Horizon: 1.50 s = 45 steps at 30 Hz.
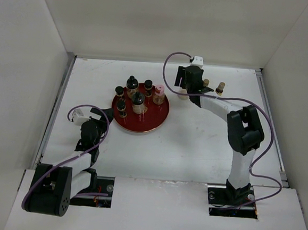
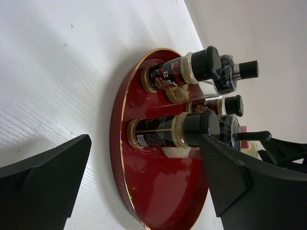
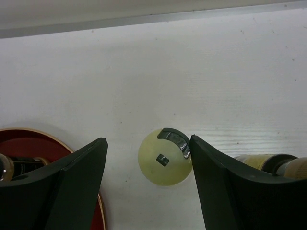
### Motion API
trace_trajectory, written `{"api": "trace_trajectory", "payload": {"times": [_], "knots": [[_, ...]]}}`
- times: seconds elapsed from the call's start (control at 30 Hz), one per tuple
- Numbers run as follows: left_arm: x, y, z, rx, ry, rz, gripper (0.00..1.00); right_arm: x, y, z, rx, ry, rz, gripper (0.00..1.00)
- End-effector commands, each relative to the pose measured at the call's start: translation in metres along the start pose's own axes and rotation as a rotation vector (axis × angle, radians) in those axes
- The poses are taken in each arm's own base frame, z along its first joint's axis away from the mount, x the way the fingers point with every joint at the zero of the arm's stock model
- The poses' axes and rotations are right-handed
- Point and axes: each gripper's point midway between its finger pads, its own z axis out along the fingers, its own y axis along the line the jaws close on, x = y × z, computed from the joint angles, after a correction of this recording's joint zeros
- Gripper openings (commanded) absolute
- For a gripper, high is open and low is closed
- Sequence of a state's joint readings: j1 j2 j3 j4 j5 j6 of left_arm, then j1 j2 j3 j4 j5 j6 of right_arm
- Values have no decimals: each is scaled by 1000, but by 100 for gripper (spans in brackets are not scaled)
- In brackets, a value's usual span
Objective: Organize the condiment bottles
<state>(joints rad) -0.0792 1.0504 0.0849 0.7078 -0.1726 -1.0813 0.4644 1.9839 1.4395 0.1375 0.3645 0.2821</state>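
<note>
The round red tray (image 1: 152, 122) holds several dark bottles with black caps (image 1: 138, 99) and a pink-capped bottle (image 1: 159, 92). My right gripper (image 1: 185, 89) is open and hangs over a cream-capped bottle (image 1: 183, 95) standing on the table right of the tray. In the right wrist view the cream cap (image 3: 160, 167) sits between my open fingers (image 3: 147, 143), close against the right finger. Two amber bottles (image 1: 219, 89) stand further right. My left gripper (image 1: 108, 114) is open and empty at the tray's left edge. Its view shows the nearest dark bottle (image 2: 165, 133) just beyond the fingers (image 2: 144, 165).
White walls close in the table on the left, back and right. The tray's rim (image 3: 33, 132) shows at the left of the right wrist view, and an amber bottle (image 3: 261, 162) lies behind the right finger. The tray's near part (image 2: 163, 187) is bare.
</note>
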Motion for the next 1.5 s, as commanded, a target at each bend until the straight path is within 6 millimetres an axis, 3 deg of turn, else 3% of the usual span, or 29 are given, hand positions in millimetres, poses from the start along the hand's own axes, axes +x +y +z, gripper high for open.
{"api": "trace_trajectory", "payload": {"times": [0.0, 0.13, 0.33, 0.63, 0.7, 1.1, 1.37, 1.47], "knots": [[-12, -21, 3, 67, -39, -6, 100, 0, -2, 8, 12, 7, -12, 75], [-10, -20, 4, 62, -31, -12, 100, 9, -4, 11, 25, 22, -19, 70], [-12, -22, 3, 69, -38, -12, 100, 2, -13, 5, 62, -8, -21, 76], [-10, -23, 3, 70, -37, -3, 100, -59, 1, -33, -6, -187, -7, 76], [-10, -22, 3, 69, -35, -8, 100, -64, 0, -35, -4, -193, -17, 76], [-8, -22, 4, 66, -28, -5, 100, -19, -23, -9, 100, -102, -62, 77], [-11, -22, 4, 68, -40, -4, 100, 0, -23, 6, 96, -48, -81, 77], [-11, -21, 4, 66, -36, -8, 100, 4, -21, 10, 92, -45, -74, 71]]}}
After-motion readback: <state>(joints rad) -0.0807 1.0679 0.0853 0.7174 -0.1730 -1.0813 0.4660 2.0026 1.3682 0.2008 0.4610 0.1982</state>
